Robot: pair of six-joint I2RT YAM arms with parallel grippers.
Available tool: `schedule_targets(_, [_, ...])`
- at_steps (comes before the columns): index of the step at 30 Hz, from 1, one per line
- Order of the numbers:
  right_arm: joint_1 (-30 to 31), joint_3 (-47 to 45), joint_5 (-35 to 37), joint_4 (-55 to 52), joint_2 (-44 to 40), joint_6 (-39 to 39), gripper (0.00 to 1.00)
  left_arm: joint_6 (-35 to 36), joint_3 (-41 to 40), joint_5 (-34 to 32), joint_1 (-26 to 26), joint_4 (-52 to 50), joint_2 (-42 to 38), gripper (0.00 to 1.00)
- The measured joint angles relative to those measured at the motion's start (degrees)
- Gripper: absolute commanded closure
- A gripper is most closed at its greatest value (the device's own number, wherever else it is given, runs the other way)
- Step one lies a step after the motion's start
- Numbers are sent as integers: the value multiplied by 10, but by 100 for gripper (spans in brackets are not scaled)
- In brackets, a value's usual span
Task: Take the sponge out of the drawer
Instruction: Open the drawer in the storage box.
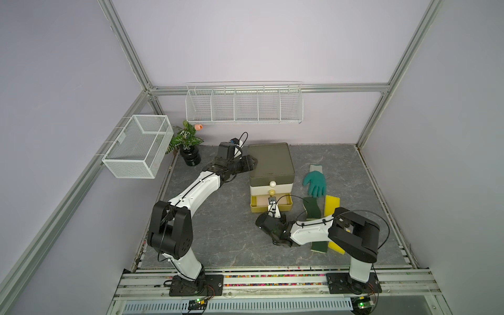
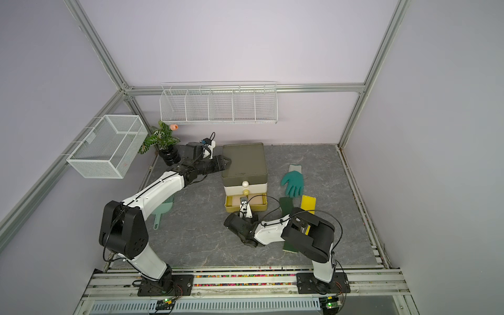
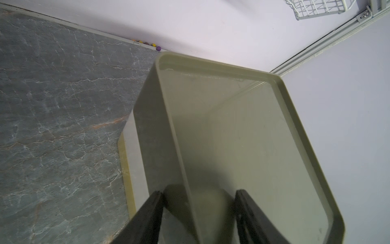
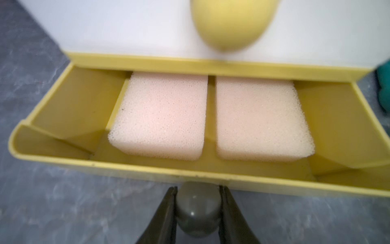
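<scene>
— Where are the pale pink foam sponges [image 4: 160, 118]?
— Side by side in the pulled-out yellow plastic bottom drawer [image 4: 147, 166].
— And the claws?
— The right gripper [image 4: 197, 190] pinches the drawer's round olive knob [image 4: 197, 213]. The left gripper [image 3: 199, 192], jaws parted, straddles the olive-topped plastic cabinet [image 1: 271, 161] at its left rim.

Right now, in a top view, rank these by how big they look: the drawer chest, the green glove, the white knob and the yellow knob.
1. drawer chest
2. green glove
3. white knob and yellow knob: they look alike, so I leave them unranked.
</scene>
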Motion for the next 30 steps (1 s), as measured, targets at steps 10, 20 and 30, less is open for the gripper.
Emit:
schedule_targets(10, [73, -42, 6, -51, -46, 62, 90, 0, 0, 0, 0, 0, 0, 42])
schedule_targets(20, [112, -42, 2, -86, -52, 103, 62, 0, -1, 0, 0, 2, 0, 41])
schedule_targets(30, [133, -44, -41, -88, -93, 75, 31, 2, -11, 0, -2, -4, -14, 39])
